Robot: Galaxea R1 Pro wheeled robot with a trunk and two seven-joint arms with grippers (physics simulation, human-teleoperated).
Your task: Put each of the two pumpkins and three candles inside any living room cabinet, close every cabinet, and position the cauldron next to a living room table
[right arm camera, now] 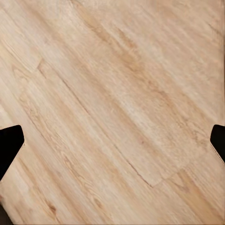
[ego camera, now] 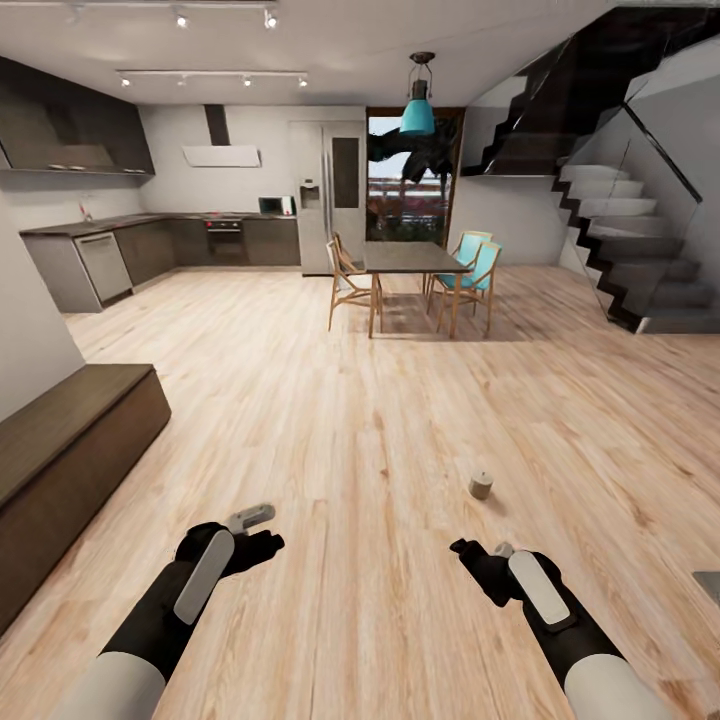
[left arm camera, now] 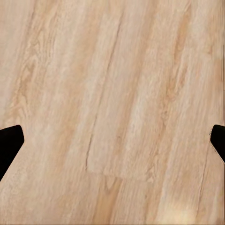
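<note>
One short beige-grey candle (ego camera: 481, 486) stands upright on the wood floor, a little ahead of my right gripper (ego camera: 485, 552) and apart from it. The long low dark brown cabinet (ego camera: 70, 440) runs along the left wall, its fronts closed as far as I can see. My left gripper (ego camera: 258, 532) hovers over bare floor to the right of the cabinet's near end. In both wrist views the fingertips (left arm camera: 9, 140) (right arm camera: 9, 140) sit far apart over plain floorboards, so both grippers are open and hold nothing. The pumpkins and the cauldron are out of view.
A dining table (ego camera: 415, 258) with wooden and teal chairs (ego camera: 478, 275) stands far ahead. A kitchen counter (ego camera: 120, 250) lines the far left and a staircase (ego camera: 640, 250) rises at the right. A grey edge (ego camera: 708, 585) shows at the right border.
</note>
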